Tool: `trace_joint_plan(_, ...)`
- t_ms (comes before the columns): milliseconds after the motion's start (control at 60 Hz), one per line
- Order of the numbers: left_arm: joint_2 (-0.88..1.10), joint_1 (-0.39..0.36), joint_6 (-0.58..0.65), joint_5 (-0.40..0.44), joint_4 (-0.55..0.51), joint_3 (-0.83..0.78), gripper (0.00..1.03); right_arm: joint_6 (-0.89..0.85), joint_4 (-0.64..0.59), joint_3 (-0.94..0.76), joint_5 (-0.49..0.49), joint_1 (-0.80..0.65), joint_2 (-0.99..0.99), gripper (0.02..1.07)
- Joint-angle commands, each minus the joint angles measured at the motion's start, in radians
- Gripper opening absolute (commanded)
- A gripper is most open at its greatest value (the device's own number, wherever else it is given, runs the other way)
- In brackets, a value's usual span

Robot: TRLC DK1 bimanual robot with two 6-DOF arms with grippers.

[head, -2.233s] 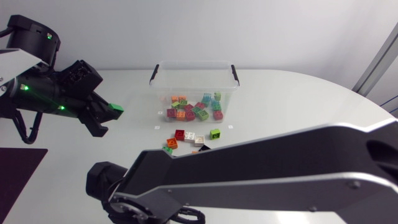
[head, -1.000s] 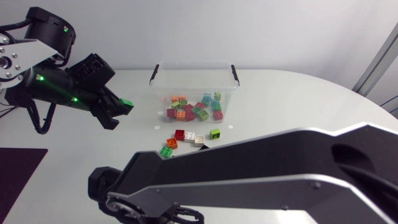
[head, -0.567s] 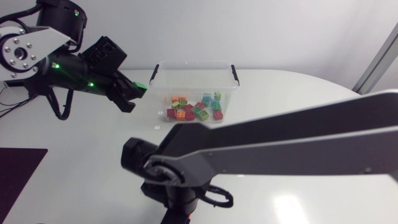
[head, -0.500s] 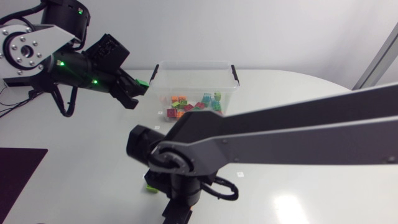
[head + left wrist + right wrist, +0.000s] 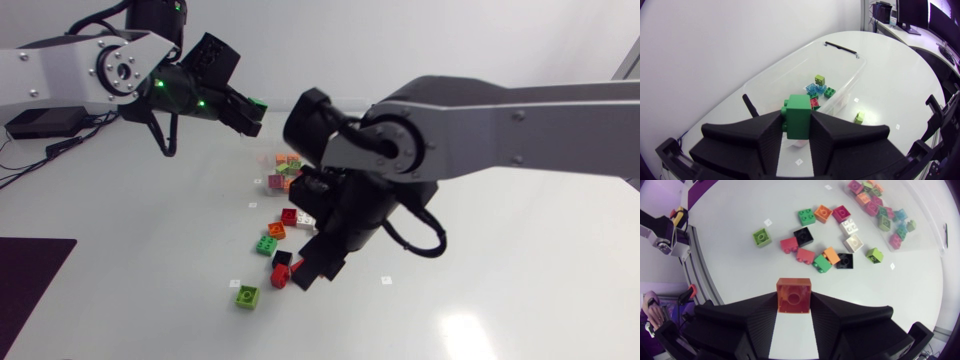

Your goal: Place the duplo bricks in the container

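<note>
Left gripper (image 5: 797, 121) clamping green brick (image 5: 799, 106) between fingers — container (image 5: 790, 75) lying just ahead. Right gripper (image 5: 794, 299) pinching orange brick (image 5: 794, 289) — hanging above loose bricks (image 5: 826, 255).

Left end effector (image 5: 257, 106) clamps a green brick (image 5: 799, 116), right end effector (image 5: 304, 273) an orange brick (image 5: 794, 296).

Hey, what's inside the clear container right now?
Loose bricks lie inside the container: a lime one, a pale blue one, a dark green one and a red one. The green brick held by the left gripper covers the near part.
</note>
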Motion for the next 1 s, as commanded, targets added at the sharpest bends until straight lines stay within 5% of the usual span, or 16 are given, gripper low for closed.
trace_joint_plan(0, 0.072, 0.004, -0.043, 0.004, 0.036, 0.059, 0.23, 0.012, -0.010, -0.020, -0.011, -0.039, -0.037, 0.43)
trace_joint_plan(217, 0.215, 0.004, -0.103, 0.004, 0.072, 0.174, 0.26, -0.011, 0.009, 0.029, -0.046, -0.165, -0.053, 0.43)
trace_joint_plan(433, 0.270, -0.004, -0.110, 0.001, 0.072, 0.218, 0.86, -0.051, 0.036, 0.112, -0.106, -0.277, -0.028, 0.43)
trace_joint_plan(483, 0.253, -0.004, -0.106, 0.001, 0.065, 0.207, 0.92, -0.061, 0.040, 0.136, -0.117, -0.300, -0.017, 0.42)
trace_joint_plan(983, -0.232, -0.021, 0.140, 0.021, -0.089, -0.190, 0.95, -0.063, 0.144, 0.397, -0.173, -0.414, 0.179, 0.42)
